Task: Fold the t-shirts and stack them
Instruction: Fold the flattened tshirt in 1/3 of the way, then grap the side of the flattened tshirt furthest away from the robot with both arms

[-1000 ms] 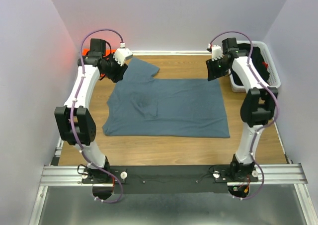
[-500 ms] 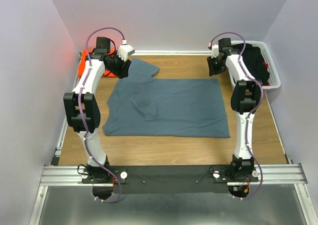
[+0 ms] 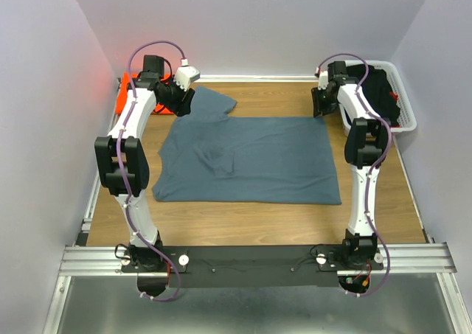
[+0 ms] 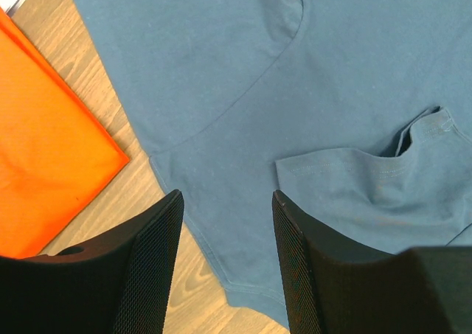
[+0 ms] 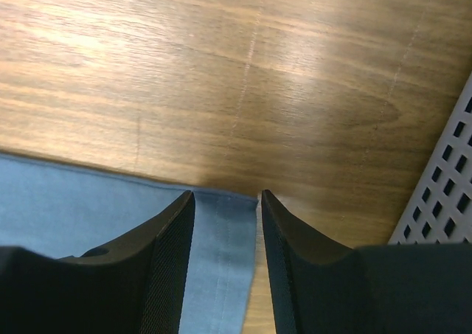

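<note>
The blue shirt (image 3: 247,161) lay spread flat on the middle of the table (image 3: 243,223). Its far left sleeve reached toward the orange shirt (image 4: 44,179), which sat at the far left corner, just beside it.

The left gripper (image 4: 226,201) hung over the shirt's far left part, fingers spread, holding nothing. The right gripper (image 5: 226,197) hung over the far right corner of the blue shirt. Its fingers were also apart, and the cloth corner showed in the gap below them, not pinched.

Several things could go wrong, I think:
- The right fingers stood over the very edge of the corner. If they closed there, they could take only a thin bit of hem, or only wood, and the cloth would slip out during the lift.
- The orange shirt was near the left fingers, so a low or wide grasp could catch it too.
- One flap of cloth was turned over near the collar. A fold made now would keep this wrinkle inside.
- If only one side held, the shirt would be pulled crooked.
- The basket (image 3: 405,113) was close to the right arm and could be bumped.

No brand, label or writing could be read anywhere.
</note>
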You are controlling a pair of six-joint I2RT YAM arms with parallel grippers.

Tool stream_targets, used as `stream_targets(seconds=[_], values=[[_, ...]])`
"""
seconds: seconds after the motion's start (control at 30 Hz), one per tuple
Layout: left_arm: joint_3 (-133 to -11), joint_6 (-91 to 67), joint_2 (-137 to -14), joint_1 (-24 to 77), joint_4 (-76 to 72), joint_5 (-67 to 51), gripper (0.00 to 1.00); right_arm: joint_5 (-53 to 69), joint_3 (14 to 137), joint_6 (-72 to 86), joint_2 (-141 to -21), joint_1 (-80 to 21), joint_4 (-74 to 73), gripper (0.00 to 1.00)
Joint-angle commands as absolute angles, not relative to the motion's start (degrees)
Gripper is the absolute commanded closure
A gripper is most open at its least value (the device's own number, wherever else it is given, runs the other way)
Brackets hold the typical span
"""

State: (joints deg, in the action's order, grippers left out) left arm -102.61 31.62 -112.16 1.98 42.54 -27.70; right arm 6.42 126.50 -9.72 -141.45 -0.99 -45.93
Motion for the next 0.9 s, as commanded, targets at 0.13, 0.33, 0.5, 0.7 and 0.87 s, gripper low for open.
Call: stream_targets(seconds=[0.13,0.33,0.5,0.7,0.87], values=[[-102.22,31.12,-113.55,1.76,42.19,-25.84,0.4,5.27,122.09,-7.56,-144.32,-0.44,-44.03,0.53],[-105.11,29.88,-116.27,1.76,42.63,-25.23,0.4,5.36,119.62,-7.47,-144.49,-0.44,-43.33,0.65],[-109.5,27.95,-120.22,1.23,42.1,-23.99,0.4,6.68,118.83,-7.82,-143.79,-0.44,-43.33,0.87],[-118.64,25.49,-128.13,1.05,41.92,-23.91,0.4,8.52,117.78,-8.52,-142.65,-0.44,-43.33,1.0],[-123.39,24.17,-133.5,1.05,40.43,-21.45,0.4,9.75,117.68,-8.79,-141.95,-0.44,-43.24,0.99]])
